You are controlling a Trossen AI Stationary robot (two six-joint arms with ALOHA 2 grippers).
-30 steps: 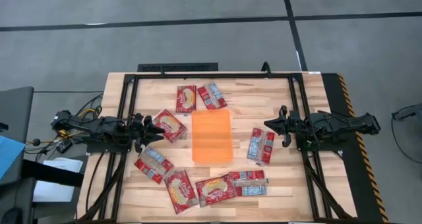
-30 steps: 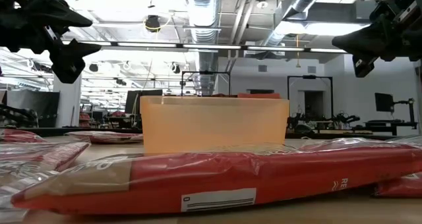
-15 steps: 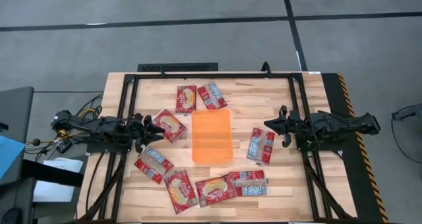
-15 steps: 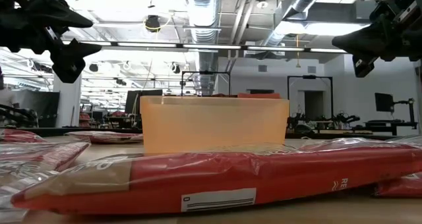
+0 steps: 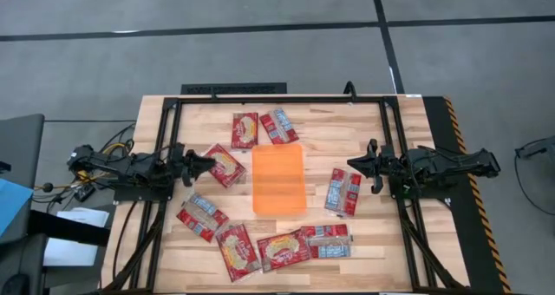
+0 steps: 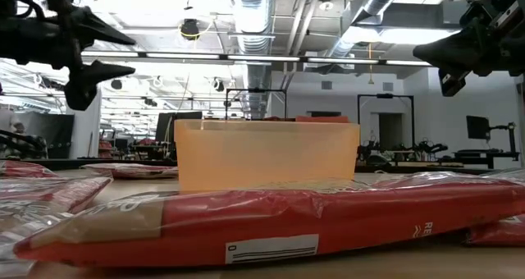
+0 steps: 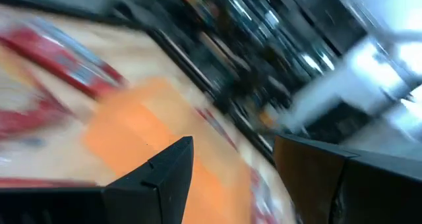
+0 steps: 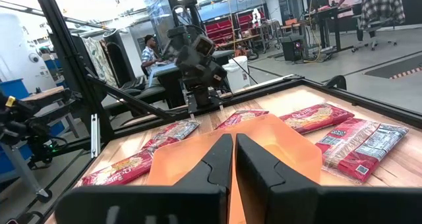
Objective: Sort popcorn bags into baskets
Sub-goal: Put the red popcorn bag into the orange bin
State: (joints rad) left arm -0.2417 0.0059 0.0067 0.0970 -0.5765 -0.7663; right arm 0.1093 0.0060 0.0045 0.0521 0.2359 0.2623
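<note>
the left gripper (image 5: 202, 161) is seen left of centre in the high view, raised above the table, its fingers spread wide and pointed at the nearest bag (image 5: 223, 165), which lies just left of the basket (image 5: 278, 180). nothing is held. the right gripper (image 5: 356, 165) is seen right of centre, hanging above the table with its fingers pressed narrow, almost touching, also empty, above and near another bag (image 5: 343, 192).

the basket sits at the table's middle and appears empty.

a likely risk is judged to be a poor pinch: the bags are flat and glossy, so a finger may slide over the film rather than under it, and the bag may be pushed against the basket wall and shift the light basket. at the lower middle, overlapping bags may be lifted together or dragged.

counted in the high view: one basket, eight bags clearly made out, two at upper centre, one at left, one at right, four along the lower edge; a ninth may be hidden in the lower overlap.
</note>
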